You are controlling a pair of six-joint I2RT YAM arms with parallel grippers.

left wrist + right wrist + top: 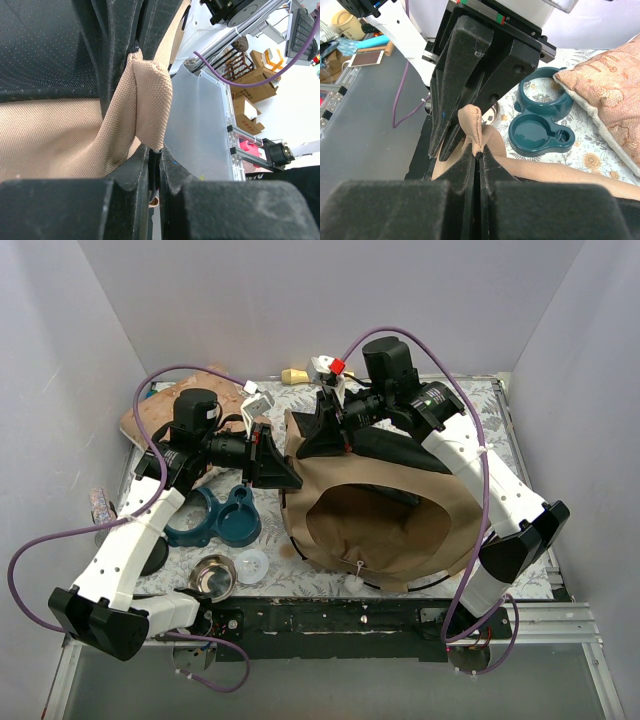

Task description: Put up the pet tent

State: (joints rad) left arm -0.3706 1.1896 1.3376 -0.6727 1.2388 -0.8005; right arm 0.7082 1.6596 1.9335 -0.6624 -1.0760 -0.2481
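I am looking at the pet tent [385, 525] lying slumped on the right-centre of the table [480, 405], its tan shell sagging around a wide opening that is facing up toward the overhead camera, with a thin black pole [440, 580] curving along its near rim and dark mesh [400, 452] showing at the back under the right arm. Both arms are meeting at the tent's upper left edge, where a small fold of tan fabric [472, 127] is standing up between them. The left gripper [155, 156] is pinching that fold with its jaws pressed together on the cloth, and the right gripper [479, 157] is clamping the same fold from the opposite side, its fingers closed tight just beside the left one's tips. Just left of the tent a teal double-bowl holder [215, 520] is sitting on the flowered cloth, apart from the fabric. Nearer the arm bases a metal bowl [212, 577] and a small white round lid [253, 565] are lying side by side. At the back left corner the patterned beige-pink cushion [165, 410] is resting partly behind the left arm.
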